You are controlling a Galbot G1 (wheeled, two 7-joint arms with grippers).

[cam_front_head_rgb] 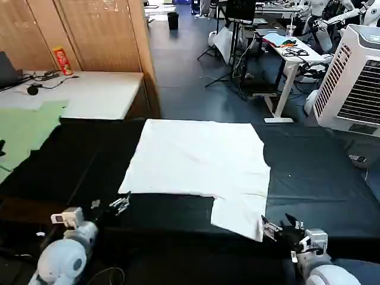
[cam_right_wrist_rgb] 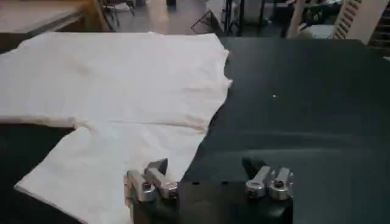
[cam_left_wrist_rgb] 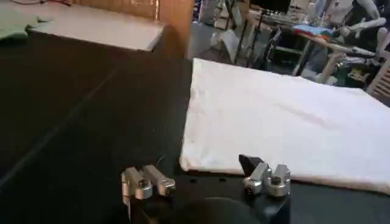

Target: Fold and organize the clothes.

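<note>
Honestly, quick rundown of where things stand:

T-shirt: one white T-shirt (cam_front_head_rgb: 199, 163), lying flat on the black tabletop (cam_front_head_rgb: 320, 172), printless side up, one short sleeve (cam_front_head_rgb: 240, 217) sticking out toward the robot at the shirt's right side.
Left pincer: left pincer (cam_front_head_rgb: 120, 205) spread wide, low over the tabletop just beside the shirt's near left corner, holding nothing.
Right pincer: right pincer (cam_front_head_rgb: 274, 228) also spread, right at the sleeve's outer edge (can't tell if a finger touches the cloth).
Risk 1: fingers could skid on the tabletop and miss the thin hem, so one corner lifts and the other stays.
Risk 2: uneven pulls from the two arms would probably drag or bunch the fabric.
Risk 3: the loose sleeve may flop under and spoil the fold.
Count: one T-shirt, two pincers, one pale green garment (cam_front_head_rgb: 27, 133) off to the far left, one red can (cam_front_head_rgb: 62, 60) on the side table.
</note>
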